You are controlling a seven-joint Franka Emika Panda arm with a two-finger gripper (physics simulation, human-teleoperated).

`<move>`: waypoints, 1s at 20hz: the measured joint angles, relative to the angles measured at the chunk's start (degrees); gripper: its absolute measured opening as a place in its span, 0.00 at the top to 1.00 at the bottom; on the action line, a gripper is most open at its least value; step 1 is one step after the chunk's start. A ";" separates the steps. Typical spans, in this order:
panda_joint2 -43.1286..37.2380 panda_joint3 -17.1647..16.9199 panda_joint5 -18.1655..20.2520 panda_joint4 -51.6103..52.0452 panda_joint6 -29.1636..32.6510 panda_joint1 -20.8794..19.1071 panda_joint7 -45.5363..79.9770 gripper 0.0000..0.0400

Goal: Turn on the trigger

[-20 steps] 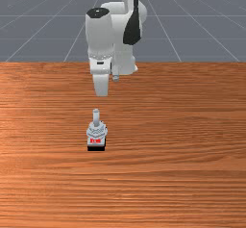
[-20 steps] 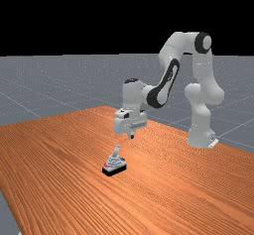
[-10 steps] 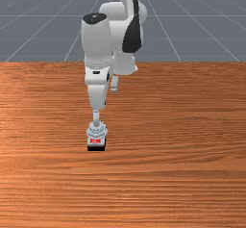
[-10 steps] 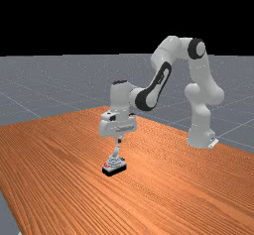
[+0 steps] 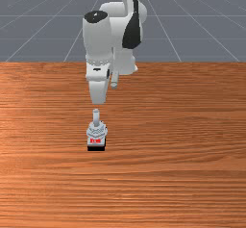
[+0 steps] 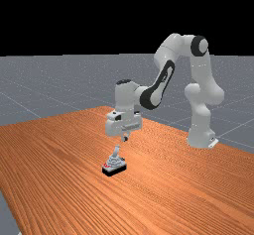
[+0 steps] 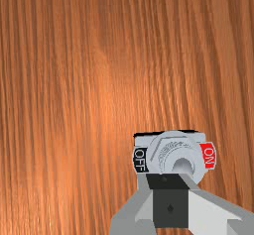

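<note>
- One end effector (image 6: 125, 139), its two fingers drawn together, nothing held between them; in the far view the tips hang just above the lever and a little toward the arm's base, with a small gap.
- One lever (image 6: 116, 151), pale grey, standing up from the switch; in the far view it leans slightly away from the red label.
- One switch (image 5: 96, 132), grey on a black underside, sitting on the tabletop below and near the end effector; in the front view it lies a little left of the middle.
- Two labels on the switch, at opposite sides of the lever: a red label (image 7: 208, 155) reading ON and a black label (image 7: 140, 160) reading OFF. The wrist view makes both words legible; the front view gives the red one, facing its camera.
- One arm (image 6: 171, 55), white and grey with black joint caps, reaching from the far view's right; that view gives its whole length.
- One tabletop (image 6: 54, 154) of orange-brown wood, under arm and switch.
- One grey floor (image 6: 30, 88) with pale lines, beyond the tabletop.
</note>
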 joint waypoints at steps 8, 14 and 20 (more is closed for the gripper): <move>-4.96 0.13 0.43 -8.74 8.00 -0.30 -1.87 1.00; -5.38 1.35 6.69 -9.41 4.18 -2.13 -7.88 1.00; -2.47 0.51 2.39 -6.65 5.59 -1.06 -3.74 1.00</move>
